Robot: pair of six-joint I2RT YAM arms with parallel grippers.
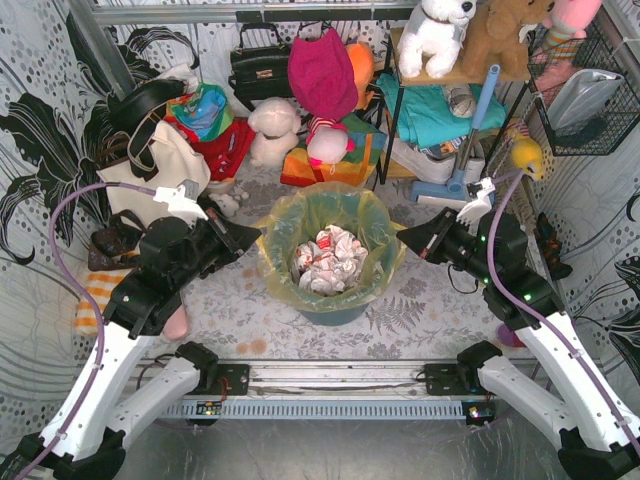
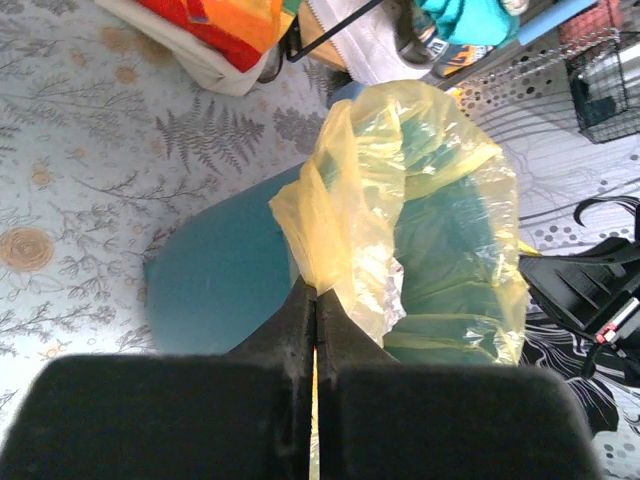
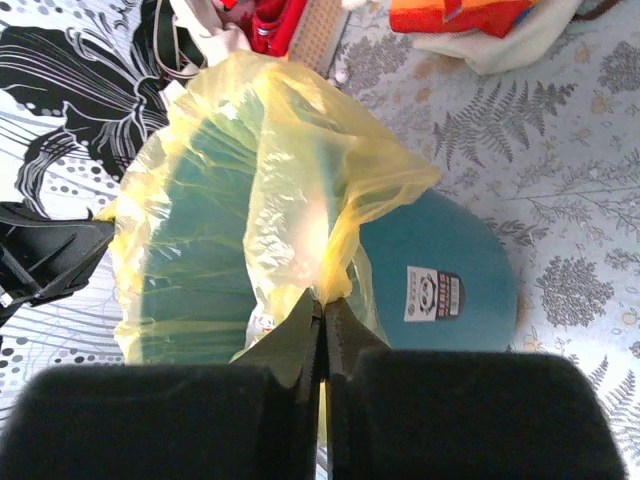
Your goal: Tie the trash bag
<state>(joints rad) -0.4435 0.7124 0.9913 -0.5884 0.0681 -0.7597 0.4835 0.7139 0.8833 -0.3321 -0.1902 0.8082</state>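
Observation:
The trash bag (image 1: 330,215) is thin yellow-green plastic lining a teal round bin (image 1: 335,314) at the table's middle, with crumpled white paper (image 1: 328,260) inside. My left gripper (image 1: 258,236) is at the bag's left rim, shut on a bunched fold of the bag's edge (image 2: 335,215); its tips (image 2: 316,292) pinch the plastic. My right gripper (image 1: 402,238) is at the bag's right rim, shut on a gathered fold of the bag (image 3: 300,180); its tips (image 3: 322,297) clamp the plastic. The bin's teal wall shows in both wrist views (image 2: 215,275) (image 3: 450,240).
A cream tote bag with black handles (image 1: 150,165) stands at the left. Soft toys (image 1: 272,130), a red bag (image 1: 320,70) and a shelf rack (image 1: 450,110) with a blue brush (image 1: 462,165) crowd the back. A wire basket (image 1: 585,90) hangs at the right.

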